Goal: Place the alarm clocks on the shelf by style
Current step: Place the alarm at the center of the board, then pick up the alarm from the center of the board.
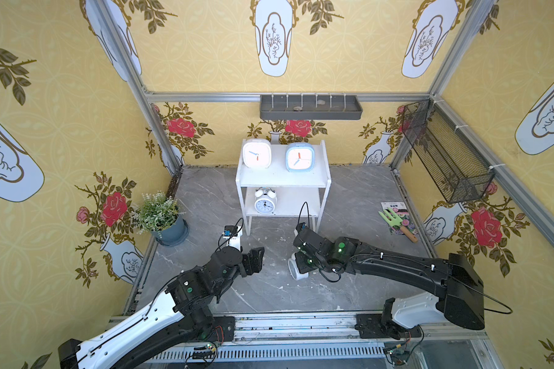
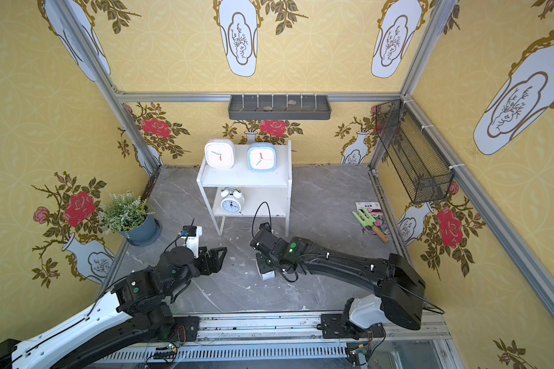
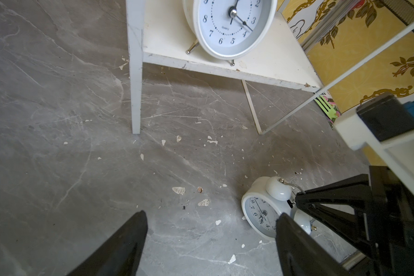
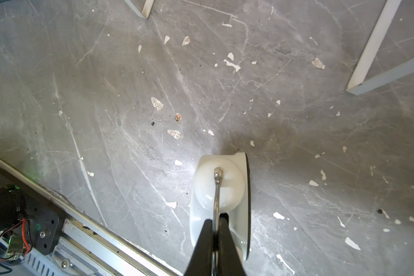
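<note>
White bell clock [image 4: 219, 188] stands on the grey floor [image 4: 81, 95], right under the right gripper [image 4: 216, 218], which pinches its thin wire handle. Beside it, the left gripper [image 3: 212, 215] hangs wide open (nothing in it). Farther ahead of both grippers is the shelf [image 1: 282, 180]. It has a second bell clock [image 1: 265, 202] on the low board, and a white square clock [image 1: 257, 154] and a blue square clock [image 1: 299, 158] on top.

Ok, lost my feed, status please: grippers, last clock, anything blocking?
Left gripper open, empty. Right gripper shut on handle of last clock, standing on tabletop. Room on shelf lower board beside twin-bell clock. Nothing blocking.
</note>
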You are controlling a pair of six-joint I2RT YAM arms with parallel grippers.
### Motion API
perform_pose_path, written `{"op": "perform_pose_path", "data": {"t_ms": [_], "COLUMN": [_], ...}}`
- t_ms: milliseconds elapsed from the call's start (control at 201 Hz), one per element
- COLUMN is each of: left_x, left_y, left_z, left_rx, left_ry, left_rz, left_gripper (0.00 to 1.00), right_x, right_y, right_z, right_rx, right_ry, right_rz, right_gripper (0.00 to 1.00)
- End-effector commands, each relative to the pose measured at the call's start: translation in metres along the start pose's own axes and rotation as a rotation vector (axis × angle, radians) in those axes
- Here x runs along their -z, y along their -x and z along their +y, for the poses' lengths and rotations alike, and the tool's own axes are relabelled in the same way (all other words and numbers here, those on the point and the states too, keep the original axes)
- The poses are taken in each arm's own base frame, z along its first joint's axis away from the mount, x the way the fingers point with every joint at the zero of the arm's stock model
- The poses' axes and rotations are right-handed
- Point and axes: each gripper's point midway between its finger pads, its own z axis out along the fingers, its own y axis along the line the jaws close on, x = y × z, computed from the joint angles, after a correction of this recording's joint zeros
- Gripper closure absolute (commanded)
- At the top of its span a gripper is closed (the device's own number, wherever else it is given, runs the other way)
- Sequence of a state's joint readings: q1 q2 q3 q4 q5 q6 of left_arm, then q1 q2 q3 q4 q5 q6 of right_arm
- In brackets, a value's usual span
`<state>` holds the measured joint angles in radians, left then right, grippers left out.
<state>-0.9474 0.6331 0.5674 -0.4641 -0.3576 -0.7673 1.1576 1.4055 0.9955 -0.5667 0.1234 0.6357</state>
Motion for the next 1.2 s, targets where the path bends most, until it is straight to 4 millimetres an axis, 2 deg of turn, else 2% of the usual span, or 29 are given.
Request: {"op": "perform_pose_path", "data": {"t_ms": [0,124,244,329,503,782,1065,1195], "left_x": [-0.001,-0.002,-0.003,-0.004,-0.005,-0.007,-0.008,-0.008], "left_y": [0.004,0.004,0.003,0.001,-0.002,-0.003,-0.005,-0.007], "left_z": [-0.005,-0.005,-0.005,-0.004,-0.004,-0.004,-0.003,-0.004], "left_rx": [0.0,-0.004,-0.003,-0.003,-0.008,-0.017,-0.014,-0.014], "left_ry": [-0.018,-0.016,-0.018,-0.02,-0.037,-0.04,-0.041,-0.049], "left_rz": [-0.013,-0.012,-0.012,-0.012,-0.017,-0.022,-0.018,-0.015], "left_gripper": [0.12,0.12,0.12,0.12,0.12,0.12,0.12,0.12], "right_x": [0.001,0.003,0.004,0.006,0.016,0.011,0.013,0.011], "right_y": [0.001,0.002,0.0,0.0,0.002,-0.003,0.006,0.005], "right_z": [-0.008,-0.008,-0.011,-0.014,-0.007,-0.007,-0.006,-0.008], "right_rx": [-0.015,-0.018,-0.031,-0.051,-0.092,-0.095,-0.096,-0.083], "right_ry": [-0.04,-0.041,-0.05,-0.048,0.022,0.001,-0.008,-0.025], "right_rz": [-0.011,-0.012,-0.017,-0.031,-0.077,-0.075,-0.105,-0.091], "right_gripper": [0.8,0.7,0.65,0.64,0.64,0.78,0.86,0.95]}}
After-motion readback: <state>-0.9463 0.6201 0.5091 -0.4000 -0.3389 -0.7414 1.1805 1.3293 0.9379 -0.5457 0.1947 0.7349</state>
